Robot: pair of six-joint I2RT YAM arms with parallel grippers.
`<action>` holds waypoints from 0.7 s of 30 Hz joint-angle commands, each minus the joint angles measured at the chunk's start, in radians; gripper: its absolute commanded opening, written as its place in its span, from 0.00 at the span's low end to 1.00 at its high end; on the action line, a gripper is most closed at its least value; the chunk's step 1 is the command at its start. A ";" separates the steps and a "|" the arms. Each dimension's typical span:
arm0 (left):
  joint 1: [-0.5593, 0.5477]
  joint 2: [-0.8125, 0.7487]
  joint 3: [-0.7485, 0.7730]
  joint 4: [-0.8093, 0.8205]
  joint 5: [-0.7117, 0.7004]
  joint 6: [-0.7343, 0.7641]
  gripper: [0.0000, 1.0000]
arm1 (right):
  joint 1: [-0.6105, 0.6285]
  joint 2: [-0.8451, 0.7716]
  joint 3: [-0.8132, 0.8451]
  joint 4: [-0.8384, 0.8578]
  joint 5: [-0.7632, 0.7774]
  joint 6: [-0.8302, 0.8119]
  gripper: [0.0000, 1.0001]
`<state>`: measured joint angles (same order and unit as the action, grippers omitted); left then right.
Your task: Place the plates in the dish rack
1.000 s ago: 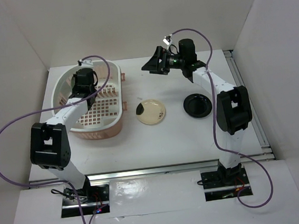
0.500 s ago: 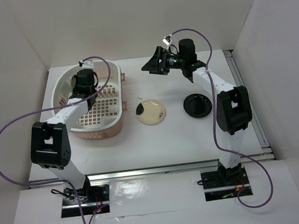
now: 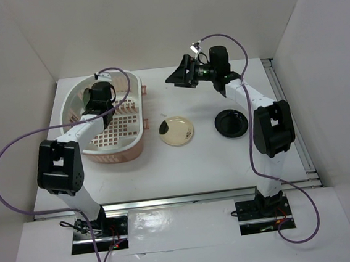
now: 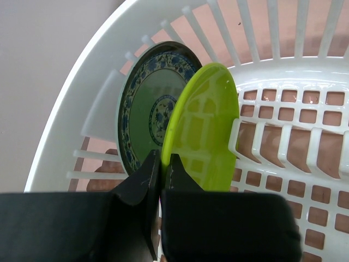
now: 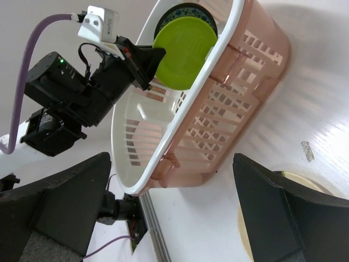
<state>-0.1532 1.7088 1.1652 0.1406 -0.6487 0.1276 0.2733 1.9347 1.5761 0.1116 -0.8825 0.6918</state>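
While I reach into the dish rack [image 3: 127,149], left gripper [image 4: 161,159]: my fingers are drawn narrow, pinching the lower edge of the lime green plate [image 4: 204,131].
Lime green plate: it stands on edge at the far rounded end of the rack, on the white grid insert.
Blue-grey patterned plate [image 4: 143,109]: also upright, just behind the green one and against the rack's end wall; the green plate overlaps part of its face.
Right gripper [image 5: 172,164]: my fingers are spread wide with nothing between them. The hand is held in the air over the far middle of the table [image 3: 185,167], turned toward the rack.
Cream plate [image 3: 177,131]: it lies flat on the table just right of the rack, with its dark blotch at the left rim.
Black plate [image 3: 232,123]: it lies flat on the table to the right of the cream one, apart from it, beside my right arm.
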 commanded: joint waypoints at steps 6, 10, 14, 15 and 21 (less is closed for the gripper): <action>-0.002 0.022 0.073 0.014 0.037 0.007 0.14 | 0.009 -0.051 -0.014 0.062 -0.024 0.011 1.00; -0.002 0.022 0.073 0.014 0.037 -0.003 0.14 | 0.009 -0.060 -0.014 0.062 -0.033 0.011 1.00; -0.002 0.022 0.082 0.014 0.026 0.006 0.33 | 0.009 -0.060 -0.024 0.071 -0.033 0.011 1.00; -0.002 0.022 0.082 0.014 0.026 0.006 0.33 | 0.009 -0.060 -0.024 0.080 -0.033 0.021 1.00; -0.002 0.032 0.091 0.024 0.026 -0.016 0.33 | 0.009 -0.060 -0.024 0.080 -0.033 0.021 1.00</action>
<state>-0.1539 1.7256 1.2118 0.1226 -0.6250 0.1276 0.2733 1.9347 1.5604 0.1345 -0.8993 0.7105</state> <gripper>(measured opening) 0.332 0.999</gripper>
